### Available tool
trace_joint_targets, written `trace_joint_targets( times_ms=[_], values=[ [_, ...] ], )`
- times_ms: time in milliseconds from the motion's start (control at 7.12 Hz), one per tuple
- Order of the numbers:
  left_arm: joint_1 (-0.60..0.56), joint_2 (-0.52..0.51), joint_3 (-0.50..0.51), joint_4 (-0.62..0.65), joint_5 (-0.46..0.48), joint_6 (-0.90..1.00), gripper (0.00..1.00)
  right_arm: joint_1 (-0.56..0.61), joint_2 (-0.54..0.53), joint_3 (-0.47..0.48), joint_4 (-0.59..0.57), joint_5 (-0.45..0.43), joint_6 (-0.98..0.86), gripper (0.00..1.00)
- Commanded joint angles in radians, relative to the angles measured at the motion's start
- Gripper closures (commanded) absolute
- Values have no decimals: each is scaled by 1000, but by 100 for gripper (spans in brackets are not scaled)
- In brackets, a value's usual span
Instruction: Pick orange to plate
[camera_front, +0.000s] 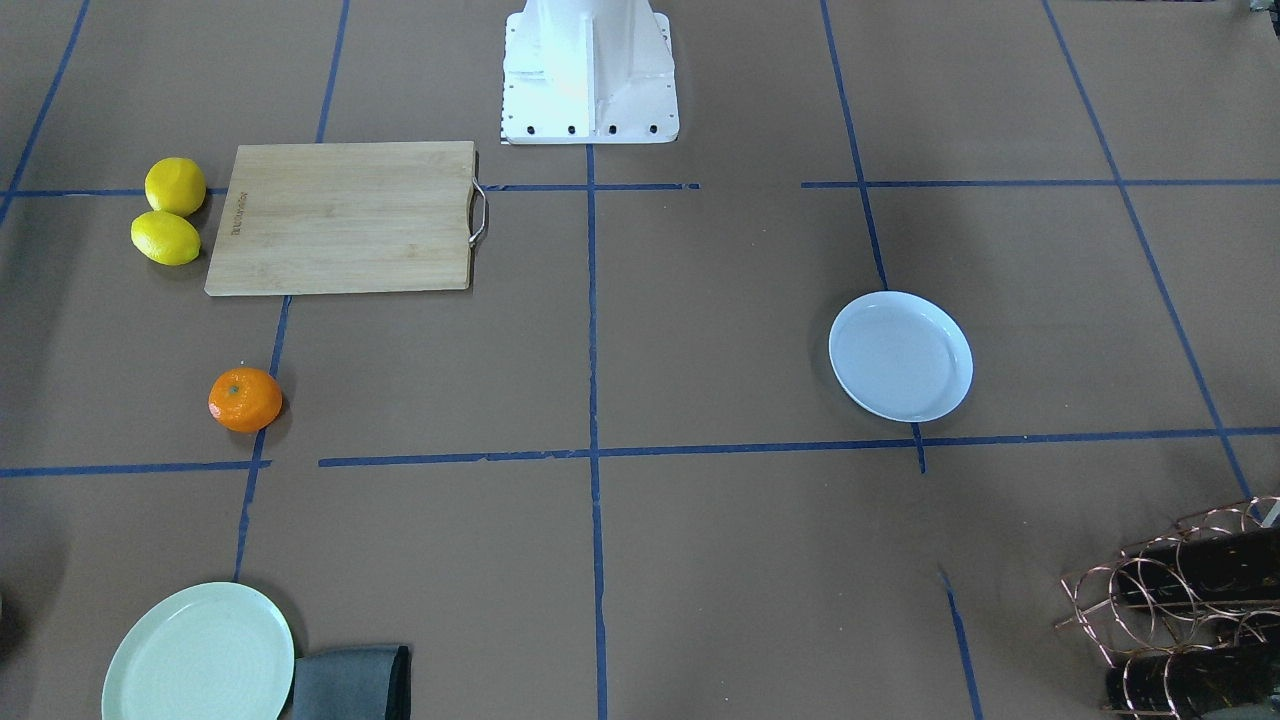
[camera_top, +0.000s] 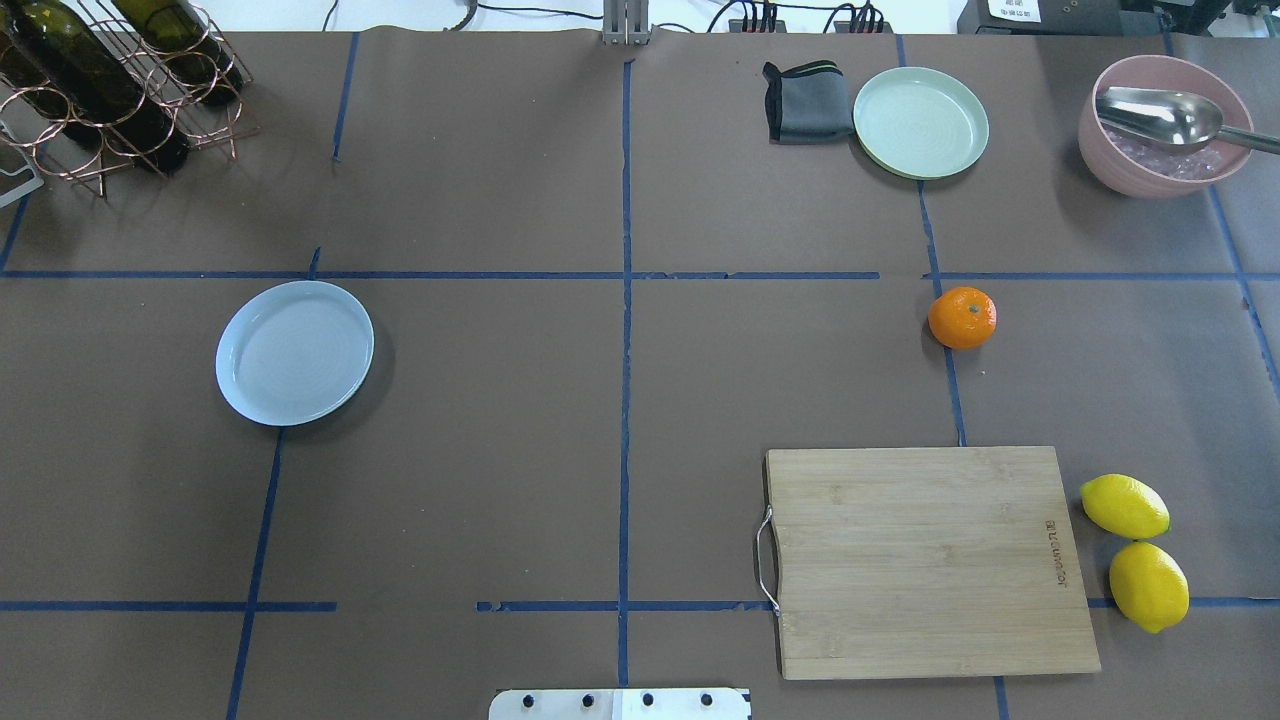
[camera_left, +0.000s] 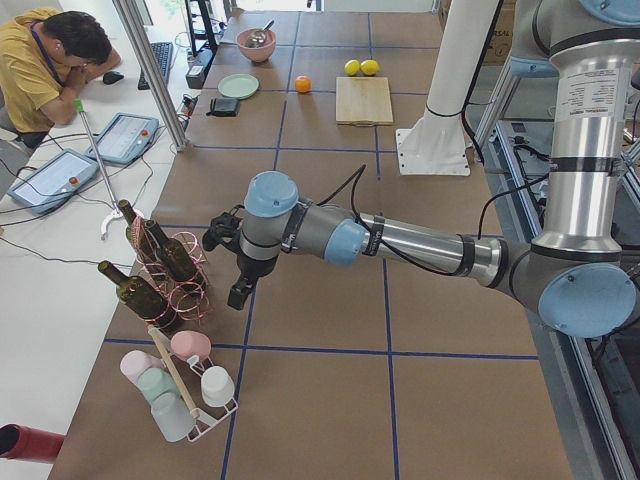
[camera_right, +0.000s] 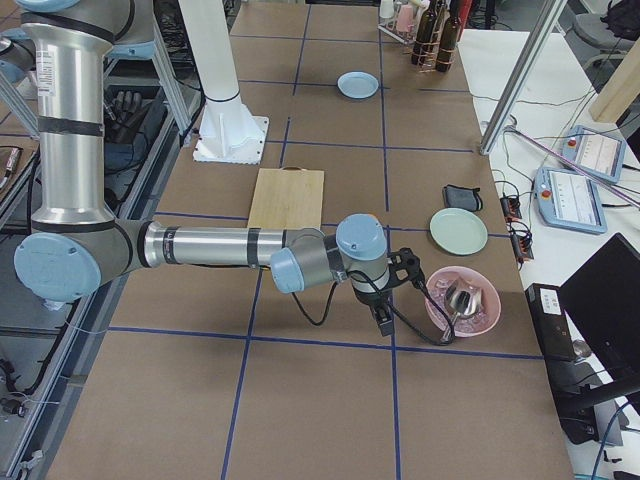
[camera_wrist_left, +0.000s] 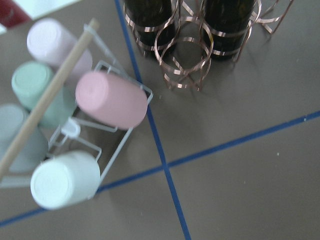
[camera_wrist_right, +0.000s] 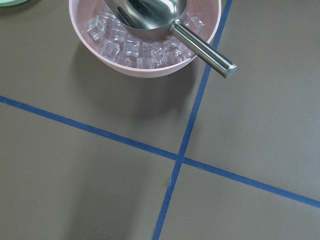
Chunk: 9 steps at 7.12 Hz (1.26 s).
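The orange (camera_top: 962, 318) sits alone on the brown table, on a blue tape line, between the bamboo cutting board and the pale green plate; it also shows in the front view (camera_front: 245, 400). The bluish-white plate (camera_top: 294, 352) lies empty far across the table (camera_front: 900, 355). Neither gripper appears in the overhead or front views. My left gripper (camera_left: 243, 290) hangs beside the wine rack in the left side view, and my right gripper (camera_right: 383, 320) hangs next to the pink bowl in the right side view. I cannot tell whether either is open or shut.
A bamboo cutting board (camera_top: 930, 560) lies near the robot base, with two lemons (camera_top: 1135, 550) beside it. A pale green plate (camera_top: 920, 122), a dark cloth (camera_top: 805, 100), a pink bowl (camera_top: 1130, 165) of ice with a metal scoop, a wine rack (camera_top: 110, 90) and a cup rack (camera_wrist_left: 75, 140) ring the table.
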Motion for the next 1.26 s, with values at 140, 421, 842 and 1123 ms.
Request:
trace_joint_targets(
  times_ms=[140,421,842,1123],
  values=[
    [62,-8,75,-443,-18,-361,0,-1,-3,-8,36,13,16,0],
    [380,-17,69,-548,1,-591,0,-1,-3,-7,36,16,19,0],
    [647,-17,81,-571,382,-960,0,-1,-6,-8,36,16,19,0],
    [747,-16,105,-570,471,-1077,33,-1,-6,-11,36,16,19,0]
  ],
)
